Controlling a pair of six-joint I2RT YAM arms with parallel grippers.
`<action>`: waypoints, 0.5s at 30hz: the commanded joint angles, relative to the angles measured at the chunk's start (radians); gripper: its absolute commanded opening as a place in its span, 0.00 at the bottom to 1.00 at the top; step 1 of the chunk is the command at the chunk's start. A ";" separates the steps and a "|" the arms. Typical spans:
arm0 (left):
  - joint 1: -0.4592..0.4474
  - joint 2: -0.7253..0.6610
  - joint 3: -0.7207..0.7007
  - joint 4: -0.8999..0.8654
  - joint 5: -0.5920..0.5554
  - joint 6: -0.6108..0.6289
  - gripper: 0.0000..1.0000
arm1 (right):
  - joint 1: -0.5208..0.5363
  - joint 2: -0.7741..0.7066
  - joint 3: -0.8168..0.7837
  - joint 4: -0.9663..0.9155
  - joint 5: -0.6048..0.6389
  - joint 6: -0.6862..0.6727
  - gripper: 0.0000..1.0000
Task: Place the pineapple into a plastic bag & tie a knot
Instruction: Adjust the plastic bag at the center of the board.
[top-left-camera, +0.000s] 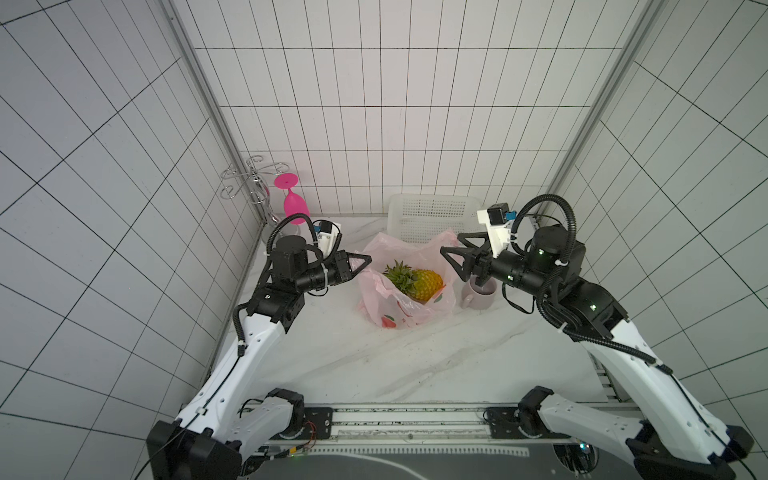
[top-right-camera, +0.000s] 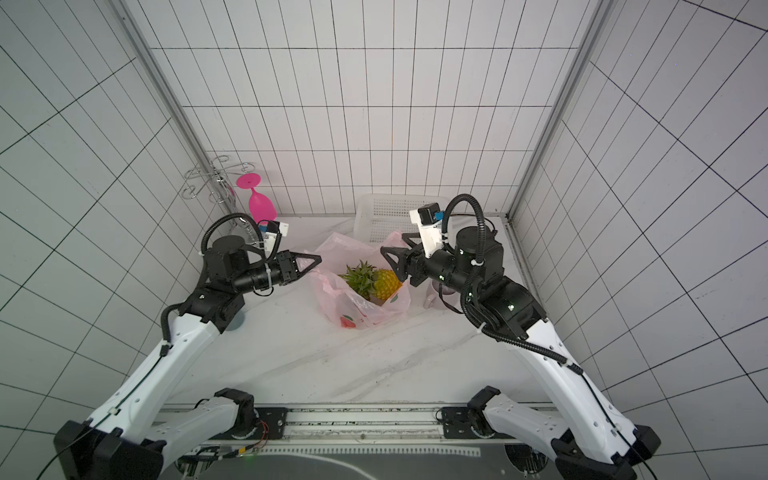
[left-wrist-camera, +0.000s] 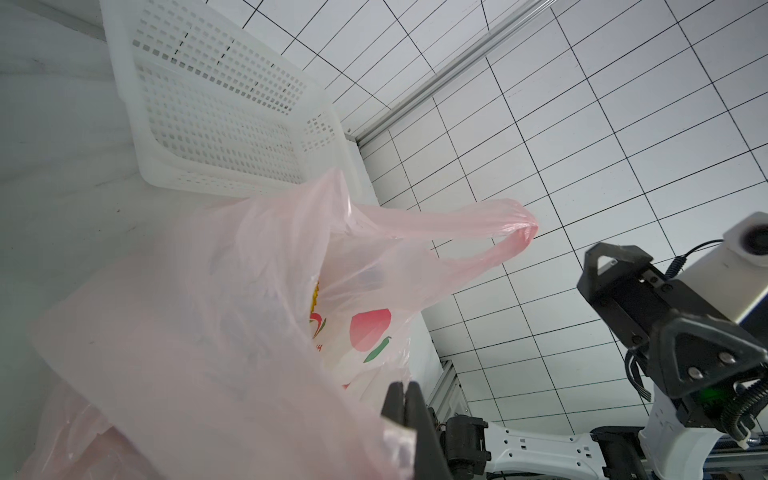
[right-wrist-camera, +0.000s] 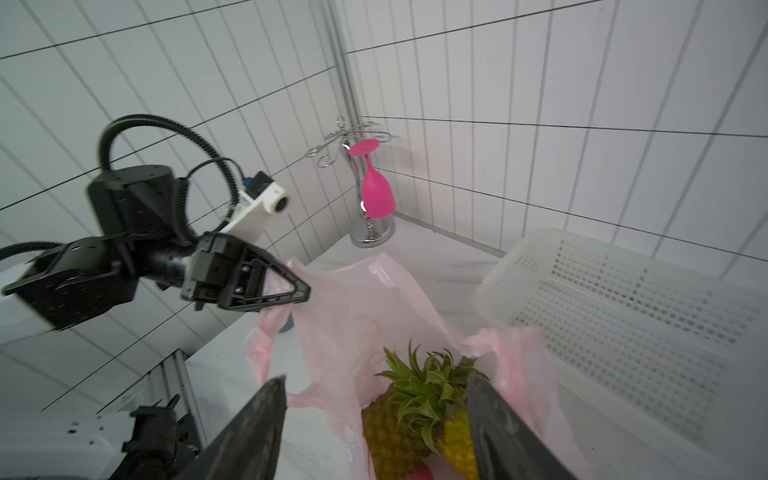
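1. My left gripper (top-left-camera: 368, 259) has its jaws pressed together on the left edge of the plastic bag (top-left-camera: 399, 316), holding that film up off the table (top-left-camera: 415, 365). The step in hand, as I judge it, is gathering the mouth for tying. This side should hold firm without tugging, or the whole bag may slide.
2. Between my arms the pineapple (top-left-camera: 424, 282) lies on its side inside the bag, green crown toward my left and yellow body toward my right. The mouth gapes wide above it and no knot is tied, so only the tying remains.
3. My right gripper (top-left-camera: 451, 244) hangs with its jaws apart, gripping nothing, just above the bag's right rim. Its target, I think, is the free handle (left-wrist-camera: 511, 224), a loop standing up in the air on that side. I should straddle the strip and close where it bunches, not on one thin layer. I should also stay clear of the leaves.
4. The mug (top-left-camera: 478, 297) sits under my right wrist, just beside the bag, so low moves there need care.
5. The bag is thin, crinkly, translucent pale pink, with red fruit prints on its near side. Slack as it is, it will likely slip and stretch.
6. It rests mid-table, well apart from the pink wine glass (top-left-camera: 293, 199) in the far-left corner. The white basket (top-left-camera: 432, 212) is just behind it.
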 joint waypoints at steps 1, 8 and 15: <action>0.002 0.016 0.044 0.021 0.004 0.007 0.00 | 0.096 0.073 0.057 -0.036 -0.115 -0.083 0.67; 0.002 0.028 0.052 0.024 0.003 0.002 0.00 | 0.273 0.289 0.166 -0.099 0.062 -0.147 0.74; -0.005 0.022 0.049 0.026 0.003 -0.005 0.00 | 0.293 0.389 0.217 -0.059 0.107 -0.151 0.77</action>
